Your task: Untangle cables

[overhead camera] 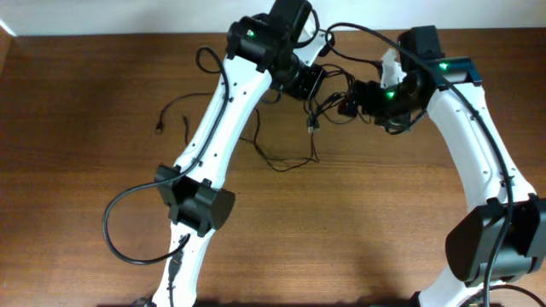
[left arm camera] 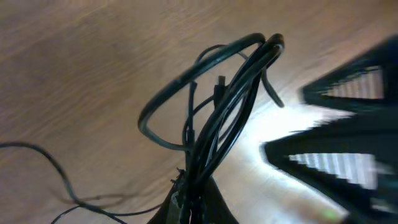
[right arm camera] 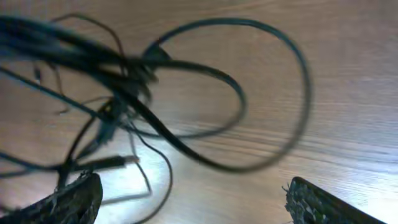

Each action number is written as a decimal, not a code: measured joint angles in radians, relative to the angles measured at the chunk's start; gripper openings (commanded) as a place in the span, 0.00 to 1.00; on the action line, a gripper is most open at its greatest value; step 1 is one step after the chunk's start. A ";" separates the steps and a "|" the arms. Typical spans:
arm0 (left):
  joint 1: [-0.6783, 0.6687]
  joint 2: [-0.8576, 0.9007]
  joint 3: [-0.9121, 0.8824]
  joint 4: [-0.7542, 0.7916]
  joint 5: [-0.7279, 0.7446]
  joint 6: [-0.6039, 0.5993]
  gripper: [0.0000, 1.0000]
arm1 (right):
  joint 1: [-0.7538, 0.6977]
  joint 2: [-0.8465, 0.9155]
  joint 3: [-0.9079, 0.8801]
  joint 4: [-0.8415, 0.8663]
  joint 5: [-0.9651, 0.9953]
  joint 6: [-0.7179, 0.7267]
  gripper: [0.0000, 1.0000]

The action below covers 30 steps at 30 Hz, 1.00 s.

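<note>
The big brown wooden table [overhead camera: 77, 170] has a white left robot arm [overhead camera: 217, 111] and a white right robot arm [overhead camera: 478, 128] reaching to its far middle. There the thin black cables [overhead camera: 312, 122] sit in a messy bunch, with loose strands trailing left and nearer. The left gripper [left arm camera: 194, 202] is closed tight on a bundle of the cables, and the right gripper [right arm camera: 193, 196] has its jaws wide apart with nothing between them, just beside the tangle.
</note>
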 measured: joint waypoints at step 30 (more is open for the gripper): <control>0.278 -0.001 0.032 -0.087 -0.132 -0.226 0.00 | -0.080 0.000 0.000 -0.174 -0.006 -0.091 0.24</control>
